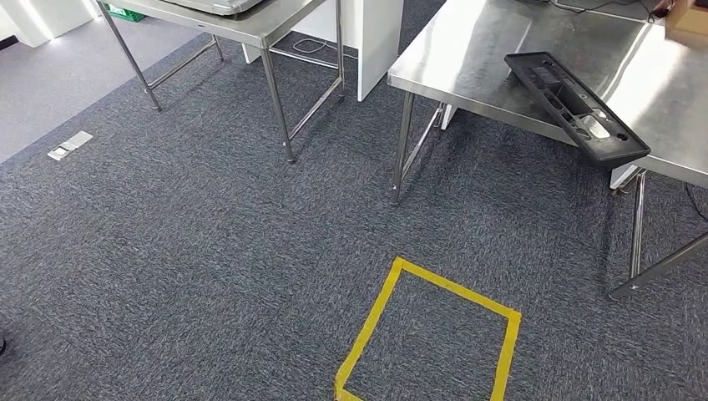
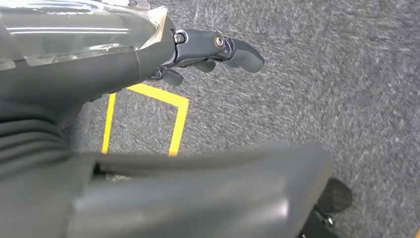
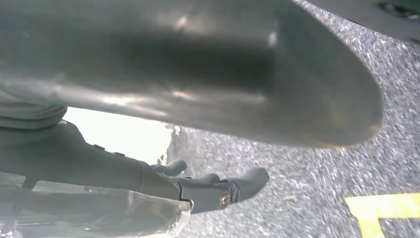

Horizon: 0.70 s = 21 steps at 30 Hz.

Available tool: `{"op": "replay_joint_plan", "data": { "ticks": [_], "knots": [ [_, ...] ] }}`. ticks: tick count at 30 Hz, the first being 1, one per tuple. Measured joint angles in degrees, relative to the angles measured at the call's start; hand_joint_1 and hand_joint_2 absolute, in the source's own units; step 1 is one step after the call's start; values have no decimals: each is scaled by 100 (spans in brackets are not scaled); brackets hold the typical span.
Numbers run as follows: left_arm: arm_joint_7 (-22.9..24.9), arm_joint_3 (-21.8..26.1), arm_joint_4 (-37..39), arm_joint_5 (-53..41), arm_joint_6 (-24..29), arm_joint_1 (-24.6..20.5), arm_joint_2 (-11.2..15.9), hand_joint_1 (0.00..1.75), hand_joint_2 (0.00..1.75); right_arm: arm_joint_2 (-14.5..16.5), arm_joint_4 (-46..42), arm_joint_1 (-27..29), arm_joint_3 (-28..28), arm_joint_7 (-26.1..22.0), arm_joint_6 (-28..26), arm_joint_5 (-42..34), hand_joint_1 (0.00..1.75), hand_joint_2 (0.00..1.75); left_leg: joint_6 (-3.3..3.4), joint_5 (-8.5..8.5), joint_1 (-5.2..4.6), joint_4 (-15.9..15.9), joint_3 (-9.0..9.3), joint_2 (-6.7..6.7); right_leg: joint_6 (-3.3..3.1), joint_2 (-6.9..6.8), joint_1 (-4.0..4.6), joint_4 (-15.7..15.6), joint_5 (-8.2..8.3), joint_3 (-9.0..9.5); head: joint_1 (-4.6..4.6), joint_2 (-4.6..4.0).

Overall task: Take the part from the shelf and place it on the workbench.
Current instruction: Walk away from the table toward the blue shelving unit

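A long black plastic part [image 1: 576,104] lies flat on the steel workbench [image 1: 467,58] at the right, its near end jutting slightly over the front edge. My left hand [image 2: 163,59] hangs above the grey carpet with its dark fingers [image 2: 218,47] stretched out, well apart from the thick thumb, and nothing in it. My right hand [image 3: 188,188] also hangs over the carpet, its fingers [image 3: 237,186] extended and away from the thumb, holding nothing.
A second steel table [image 1: 250,25] stands at the back left, with a white panel [image 1: 376,33] between the two tables. A yellow tape square [image 1: 434,334] marks the carpet in front. A cardboard box [image 1: 689,21] sits at the workbench's far right.
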Motion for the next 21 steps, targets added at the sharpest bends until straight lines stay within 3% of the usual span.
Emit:
{"op": "replay_joint_plan", "data": {
  "ticks": [2, 4, 5, 6, 7, 9, 11, 12, 13, 15, 17, 19, 21],
  "knots": [
    [84, -115, -24, 67, 50, -19, -4, 0, 175, 1, 0, 0, -2, -45, -32, 65, 0, 0, -61, -192, 7, 268, -135, 205, -79, -125, -31, -21, 50, 3, -48, -1],
    [285, -274, -40, 462, 263, -38, -13, 0, 175, -8, 0, 17, -2, -55, -35, 175, 0, 0, -127, -607, 30, 976, -451, 501, -112, -277, -27, -20, 67, -25, -109, 0],
    [420, -381, -42, 753, 413, -37, -17, 0, 175, -17, 0, 28, -2, -54, -34, 242, 0, 0, -157, -775, 48, 1350, -616, 573, -115, -364, -21, -19, 69, -45, -120, 0],
    [556, -496, -48, 1053, 563, -22, -21, 0, 175, -29, 0, 34, -2, -55, -40, 304, 0, 0, -179, -854, 64, 1591, -716, 609, -115, -449, -19, -18, 67, -64, -121, 0],
    [674, -620, -59, 1315, 697, 9, -26, 0, 175, -40, 0, 34, -2, -59, -51, 359, 0, 0, -191, -823, 79, 1615, -706, 633, -115, -526, -19, -18, 66, -75, -125, 0],
    [820, -850, -98, 1637, 864, 81, -32, 0, 175, -51, 0, 19, -2, -80, -76, 434, 0, 0, -184, -526, 99, 1011, -339, 733, -105, -657, -19, -18, 60, -69, -133, 0],
    [873, -1044, -139, 1755, 929, 116, -38, 0, 175, -56, 1, 5, -2, -100, -88, 459, 0, 0, -137, -277, 81, 256, 96, 979, -65, -772, 10, -13, 39, -33, -133, 1],
    [896, -1125, -158, 1818, 971, 122, -42, 0, 175, -61, 1, 0, -2, -107, -91, 468, 0, 0, -108, -229, 61, 67, 197, 1053, -32, -824, 23, -11, 30, -10, -123, 1],
    [925, -1200, -171, 1926, 1039, 129, -46, 0, 175, -66, 2, -9, -2, -112, -92, 482, 0, 0, -77, -222, 37, 9, 215, 1073, 3, -876, 31, -13, 26, 11, -111, 1],
    [1003, -1349, -194, 2219, 1229, 161, -52, 0, 175, -72, -1, -35, -2, -126, -97, 534, 0, 0, -2, -177, 27, -18, 188, 936, 79, -958, 13, -24, 19, 32, -95, 1],
    [1058, -1508, -215, 2435, 1382, 191, -61, 0, 175, -80, -7, -46, -1, -140, -105, 589, 0, 0, 92, -110, 46, -92, 194, 805, 108, -763, -5, 187, -125, -53, -73, 0],
    [1077, -1662, -227, 2512, 1445, 197, -69, 0, 175, -90, -8, -35, 0, -148, -105, 616, 0, 0, 159, -62, 47, -124, 176, 655, 69, -415, -17, 905, -460, -392, -32, -1],
    [1087, -1776, -227, 2537, 1469, 206, -74, 0, 175, -96, -7, -25, 0, -152, -98, 627, 0, 0, 185, -40, 29, -119, 143, 480, 63, -278, -16, 1657, -695, -779, -15, -1]
  ]
}}
